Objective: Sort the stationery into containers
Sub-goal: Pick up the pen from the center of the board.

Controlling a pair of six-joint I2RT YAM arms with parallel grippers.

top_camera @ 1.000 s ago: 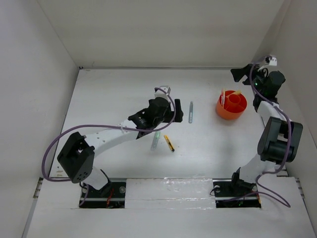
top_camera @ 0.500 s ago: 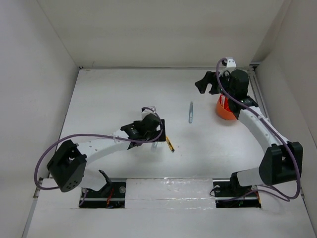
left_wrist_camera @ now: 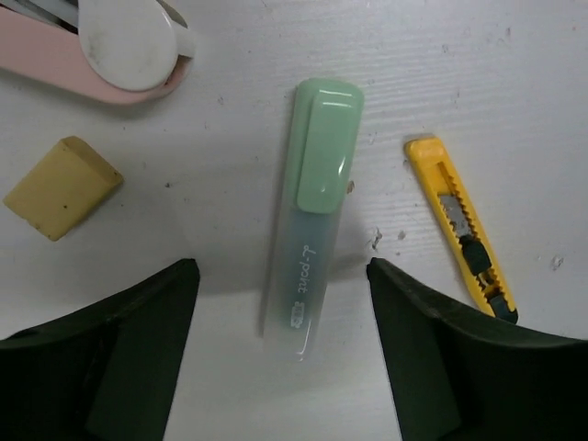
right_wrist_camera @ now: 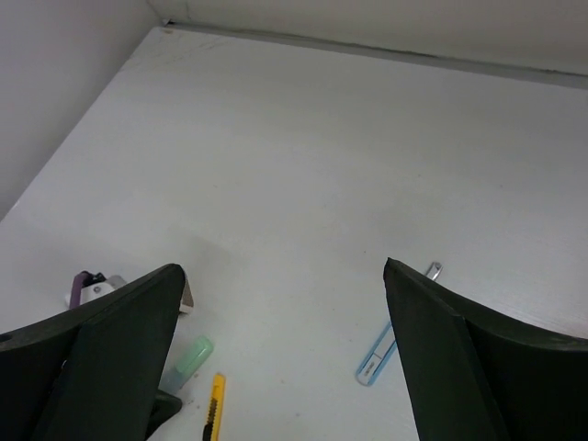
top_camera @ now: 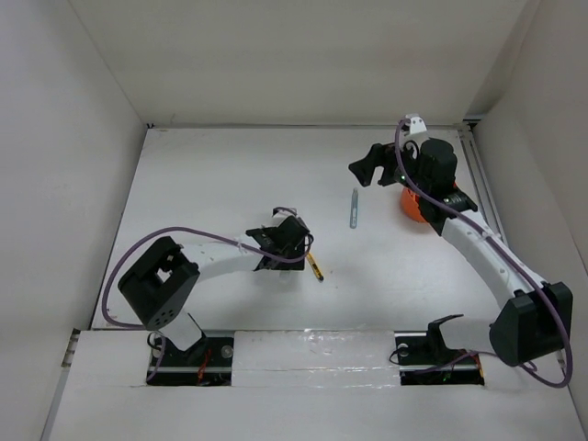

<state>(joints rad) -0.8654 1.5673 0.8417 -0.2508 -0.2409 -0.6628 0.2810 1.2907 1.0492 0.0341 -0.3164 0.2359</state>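
Observation:
My left gripper (top_camera: 280, 246) (left_wrist_camera: 283, 367) is open, low over the table. Its fingers (left_wrist_camera: 110, 367) stand either side of the clear end of a pale green marker (left_wrist_camera: 312, 220), apart from it. A short yellow-black utility knife (left_wrist_camera: 462, 230) (top_camera: 314, 265) lies just right of the marker. A tan eraser (left_wrist_camera: 62, 186) and a pink item with a round white part (left_wrist_camera: 101, 55) lie to the left. My right gripper (top_camera: 372, 165) (right_wrist_camera: 285, 358) is open and empty, in the air. A grey-blue pen (top_camera: 354, 208) (right_wrist_camera: 390, 344) lies below it. The orange pot (top_camera: 412, 211) is mostly hidden behind the right arm.
White walls close in the table on the left, back and right. In the right wrist view the green marker (right_wrist_camera: 188, 361) and the yellow-black utility knife (right_wrist_camera: 213, 404) lie at the lower left, next to part of the left gripper (right_wrist_camera: 92, 287).
My left gripper has moved nearer and come down over the green marker. My right arm has swung left from the back right corner, past the orange pot, to above the grey-blue pen.

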